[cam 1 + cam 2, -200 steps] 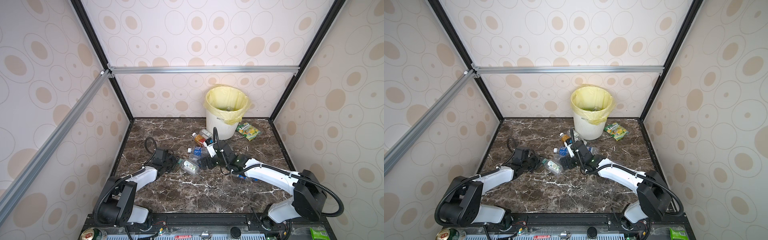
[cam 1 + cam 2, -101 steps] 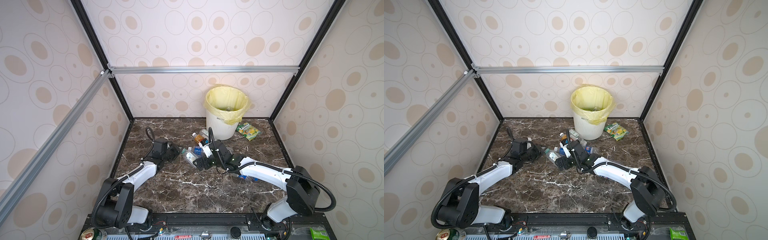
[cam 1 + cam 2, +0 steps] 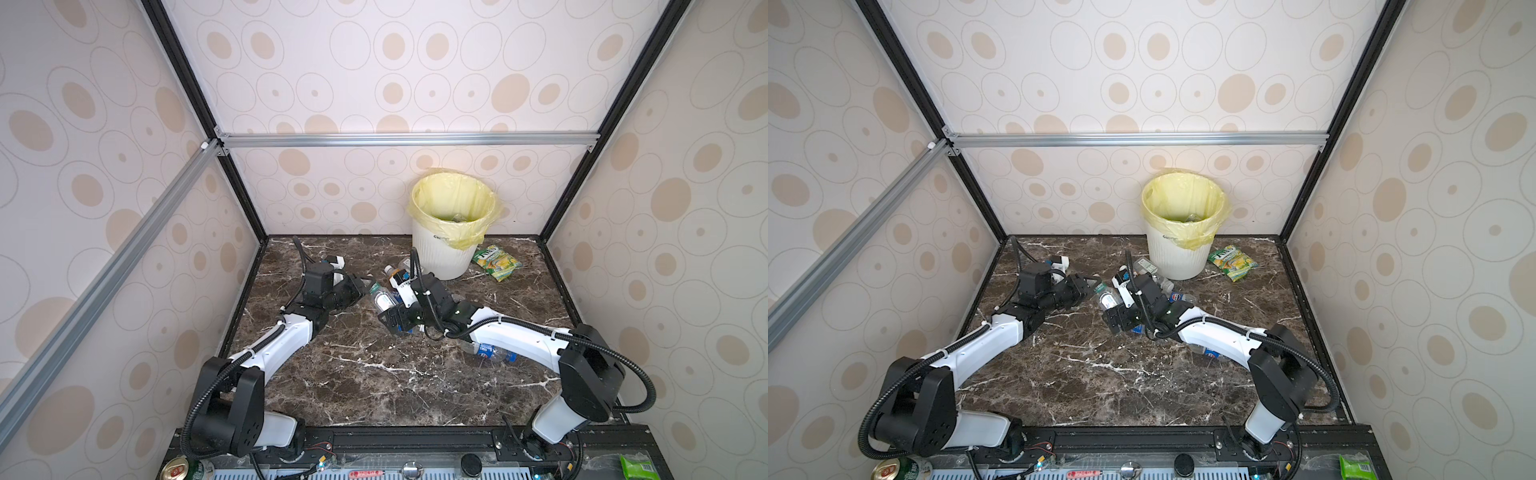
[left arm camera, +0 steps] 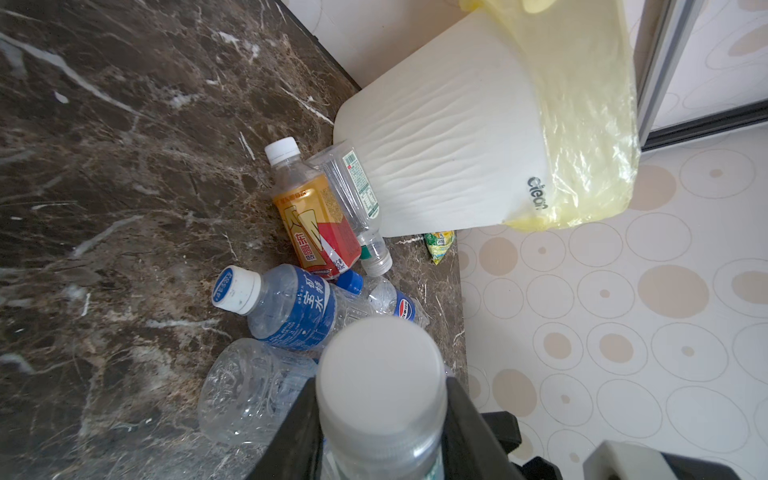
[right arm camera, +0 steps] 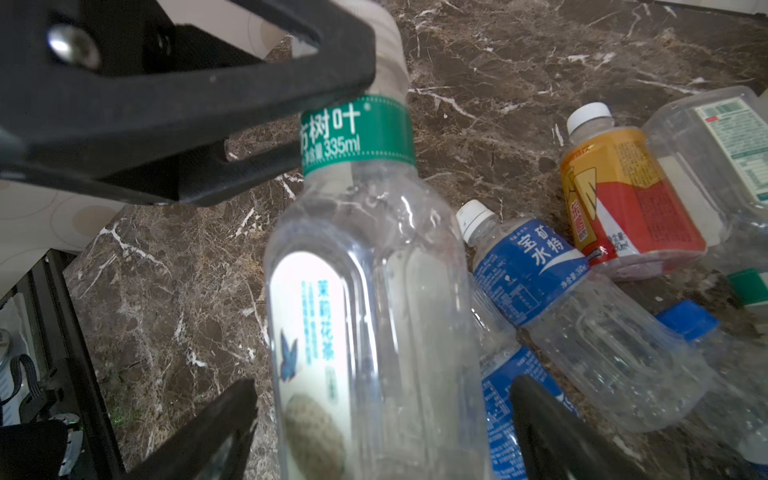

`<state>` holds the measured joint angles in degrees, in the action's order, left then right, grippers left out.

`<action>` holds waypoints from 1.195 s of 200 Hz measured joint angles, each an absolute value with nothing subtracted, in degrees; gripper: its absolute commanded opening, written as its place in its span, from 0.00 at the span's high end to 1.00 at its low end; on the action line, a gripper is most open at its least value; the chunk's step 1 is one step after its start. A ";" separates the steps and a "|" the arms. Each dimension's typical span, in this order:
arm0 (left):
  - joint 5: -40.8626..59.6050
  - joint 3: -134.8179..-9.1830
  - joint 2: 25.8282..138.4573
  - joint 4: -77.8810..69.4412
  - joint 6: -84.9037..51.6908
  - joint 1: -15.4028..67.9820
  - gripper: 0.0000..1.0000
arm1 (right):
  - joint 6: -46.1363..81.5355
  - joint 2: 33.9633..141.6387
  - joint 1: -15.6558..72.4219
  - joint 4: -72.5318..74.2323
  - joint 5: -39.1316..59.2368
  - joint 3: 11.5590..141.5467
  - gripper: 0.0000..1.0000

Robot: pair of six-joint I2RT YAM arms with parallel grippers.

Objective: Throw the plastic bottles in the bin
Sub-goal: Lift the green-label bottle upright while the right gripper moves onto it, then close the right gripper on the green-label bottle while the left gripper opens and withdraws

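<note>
My left gripper (image 4: 380, 399) is shut on the white cap of a clear bottle (image 5: 374, 291) with a green neck band, holding it above the marble floor (image 3: 365, 374). My right gripper (image 5: 384, 399) is open, one finger on each side of that bottle's body with small gaps. In both top views the two grippers (image 3: 361, 289) (image 3: 390, 320) meet mid-floor around the bottle (image 3: 1108, 299). More plastic bottles lie beside it: an orange-red one (image 4: 316, 224), a blue-labelled one (image 4: 291, 307) and a clear one (image 4: 353, 187) against the bin (image 3: 449, 253).
A green-yellow snack packet (image 3: 496, 262) lies right of the bin (image 3: 1177, 257). Another bottle (image 3: 490, 353) lies under the right arm. A drink can (image 3: 892, 469) and a green packet (image 3: 636, 465) sit on the front ledge. Patterned walls enclose three sides.
The left gripper has carried the bottle back and to the right, toward the pile. The right gripper has swung left and now straddles the bottle's body, its jaws slightly narrower.
</note>
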<state>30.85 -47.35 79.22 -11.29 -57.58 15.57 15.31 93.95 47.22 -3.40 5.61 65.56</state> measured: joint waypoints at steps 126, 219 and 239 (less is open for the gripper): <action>32.95 -47.40 79.22 -13.04 -57.60 15.35 0.64 | 14.06 98.39 47.64 -3.97 5.13 70.13 0.38; 33.12 -47.42 79.20 -14.15 -59.16 15.35 0.37 | 15.11 98.43 47.62 -4.84 5.06 70.39 0.49; 33.06 -47.68 79.18 -14.04 -59.31 15.25 0.27 | 15.31 98.43 47.62 -5.43 4.64 70.39 0.49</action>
